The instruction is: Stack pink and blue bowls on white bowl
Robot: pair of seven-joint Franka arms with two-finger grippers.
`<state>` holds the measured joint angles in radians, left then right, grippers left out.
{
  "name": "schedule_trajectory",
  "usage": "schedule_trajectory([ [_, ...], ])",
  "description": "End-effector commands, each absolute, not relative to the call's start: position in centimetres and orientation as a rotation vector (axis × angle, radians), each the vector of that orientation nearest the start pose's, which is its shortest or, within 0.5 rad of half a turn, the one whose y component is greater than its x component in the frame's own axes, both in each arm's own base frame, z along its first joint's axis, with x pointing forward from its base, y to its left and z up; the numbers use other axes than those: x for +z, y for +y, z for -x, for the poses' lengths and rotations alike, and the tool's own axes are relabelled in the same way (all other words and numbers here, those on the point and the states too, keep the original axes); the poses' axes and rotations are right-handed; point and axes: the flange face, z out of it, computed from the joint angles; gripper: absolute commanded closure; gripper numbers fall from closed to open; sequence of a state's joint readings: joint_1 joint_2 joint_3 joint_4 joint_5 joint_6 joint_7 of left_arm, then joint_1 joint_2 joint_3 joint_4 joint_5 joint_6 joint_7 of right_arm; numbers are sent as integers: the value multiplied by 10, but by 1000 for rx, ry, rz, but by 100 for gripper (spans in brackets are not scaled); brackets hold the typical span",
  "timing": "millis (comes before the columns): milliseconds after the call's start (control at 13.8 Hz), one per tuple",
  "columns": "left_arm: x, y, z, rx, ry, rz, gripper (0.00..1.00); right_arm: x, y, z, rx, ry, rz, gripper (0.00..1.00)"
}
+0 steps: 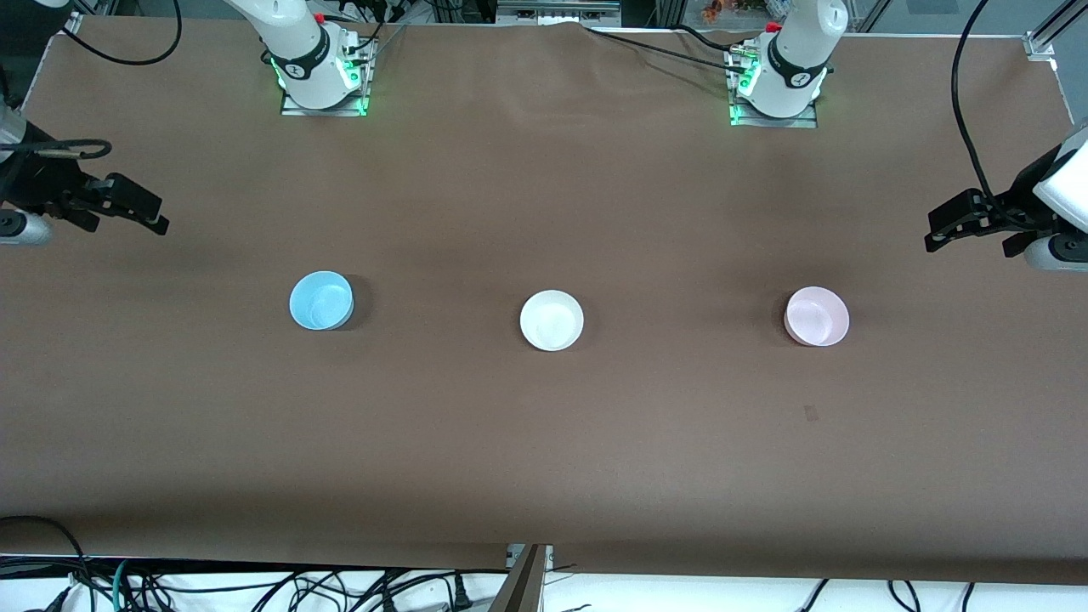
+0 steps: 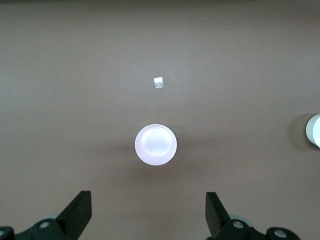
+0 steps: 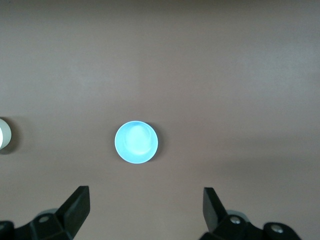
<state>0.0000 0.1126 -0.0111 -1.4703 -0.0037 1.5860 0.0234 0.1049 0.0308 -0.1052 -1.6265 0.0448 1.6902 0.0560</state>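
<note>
Blue bowl (image 1: pixel 321 300): upright on the brown table (image 1: pixel 544 442), toward my right arm's end, well apart from the other bowls.
White bowl (image 1: pixel 552 320): upright at the middle of the table, between the blue and the pink, with nothing stacked in it.
Pink bowl (image 1: pixel 817 316): upright toward my left arm's end, about as near the front camera as the white bowl.
Row: the three bowls lie in one line across the table, none touching another.
My left gripper (image 1: pixel 939 231): up in the air over bare table at my left arm's end, fingers spread wide and holding nothing; the pink bowl sits on the table well apart from it, toward the middle.
Left wrist view: my two fingertips (image 2: pixel 80 212) frame the pink bowl (image 2: pixel 156 145), which lies ahead of them and clear of both; a small pale mark (image 2: pixel 158 82) lies on the table near the bowl.
My right gripper (image 1: pixel 153 217): up over bare table at my right arm's end, fingers also spread and holding nothing; the blue bowl is well apart from it, toward the middle.
Right wrist view: the blue bowl (image 3: pixel 136 142) lies ahead between my open fingertips (image 3: pixel 77 207), touching neither.
</note>
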Motion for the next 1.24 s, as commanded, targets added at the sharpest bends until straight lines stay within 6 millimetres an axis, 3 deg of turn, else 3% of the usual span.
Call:
schedule_trajectory([
  [0,612,-5,-591,-27,75,3159,0,594,10,-581,-29,48,3099,0],
  [654,607,10,-589,-6,36,3160,0,592,11,-579,0,56,3139,0],
  [1163,571,24,-591,25,-5,3159,0,592,6,-581,-14,49,3139,0],
])
